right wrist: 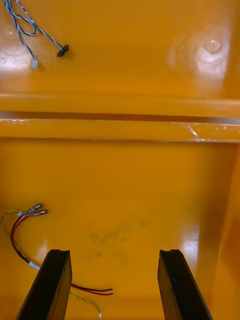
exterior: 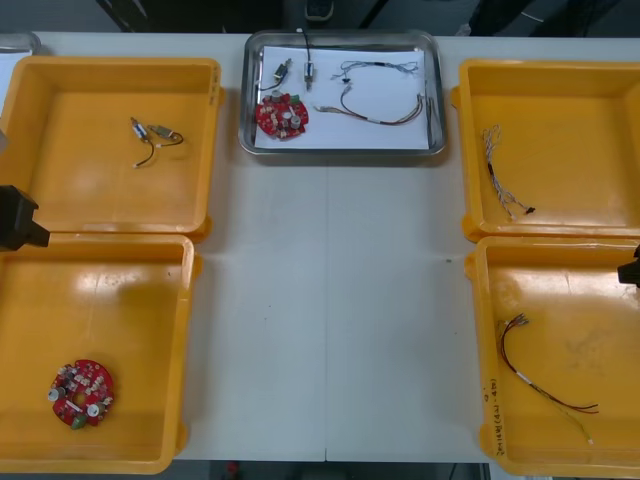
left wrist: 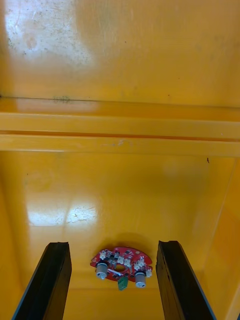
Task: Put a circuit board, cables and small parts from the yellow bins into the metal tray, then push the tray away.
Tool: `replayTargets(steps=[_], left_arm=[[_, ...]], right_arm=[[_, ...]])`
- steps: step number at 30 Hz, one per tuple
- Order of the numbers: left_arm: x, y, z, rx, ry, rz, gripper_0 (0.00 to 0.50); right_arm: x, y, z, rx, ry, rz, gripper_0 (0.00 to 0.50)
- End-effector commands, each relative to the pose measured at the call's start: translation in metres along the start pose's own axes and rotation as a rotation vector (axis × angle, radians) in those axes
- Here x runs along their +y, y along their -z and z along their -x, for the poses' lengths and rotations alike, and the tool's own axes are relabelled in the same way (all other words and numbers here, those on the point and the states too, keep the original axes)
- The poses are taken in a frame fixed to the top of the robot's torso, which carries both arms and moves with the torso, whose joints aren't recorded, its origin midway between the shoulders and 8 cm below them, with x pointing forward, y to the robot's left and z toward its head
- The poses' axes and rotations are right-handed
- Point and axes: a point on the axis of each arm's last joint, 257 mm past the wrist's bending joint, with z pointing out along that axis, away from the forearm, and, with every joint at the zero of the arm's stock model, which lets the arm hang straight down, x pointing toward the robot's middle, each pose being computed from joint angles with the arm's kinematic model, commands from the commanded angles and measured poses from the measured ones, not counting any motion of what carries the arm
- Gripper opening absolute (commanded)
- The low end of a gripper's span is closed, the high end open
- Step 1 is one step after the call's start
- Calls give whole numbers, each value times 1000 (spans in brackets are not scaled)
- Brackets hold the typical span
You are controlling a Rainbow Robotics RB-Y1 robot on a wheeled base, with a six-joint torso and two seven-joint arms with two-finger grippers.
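Note:
The metal tray [exterior: 341, 155], white inside, stands at the far middle of the table and holds a red circuit board [exterior: 281, 116], small metal parts [exterior: 284, 70] and cables [exterior: 383, 108]. My left gripper [left wrist: 113, 245] hangs open above the near left yellow bin [exterior: 150, 462], with a second red circuit board [left wrist: 121, 262] lying between its fingers far below; that same board [exterior: 82, 393] lies in the bin's near part. My right gripper [right wrist: 114, 252] is open over the near right yellow bin [exterior: 482, 340], beside a red and yellow cable [right wrist: 20, 235].
The far left bin [exterior: 212, 120] holds small metal parts [exterior: 155, 135] with wires. A twisted blue and white cable [exterior: 500, 170] lies in the far right bin [exterior: 466, 150]. The left arm [exterior: 15, 220] and right arm [exterior: 630, 270] sit at the table's side edges.

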Motion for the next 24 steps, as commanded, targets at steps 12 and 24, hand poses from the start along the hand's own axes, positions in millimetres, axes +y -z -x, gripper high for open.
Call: replayTargets(steps=[12, 24], left_arm=[[17, 14, 3, -19, -69, 43, 500], [17, 14, 3, -19, -69, 43, 500]], right_arm=[[-12, 16, 2, -43, -52, -31, 500], [-14, 15, -3, -47, -175, -13, 500]])
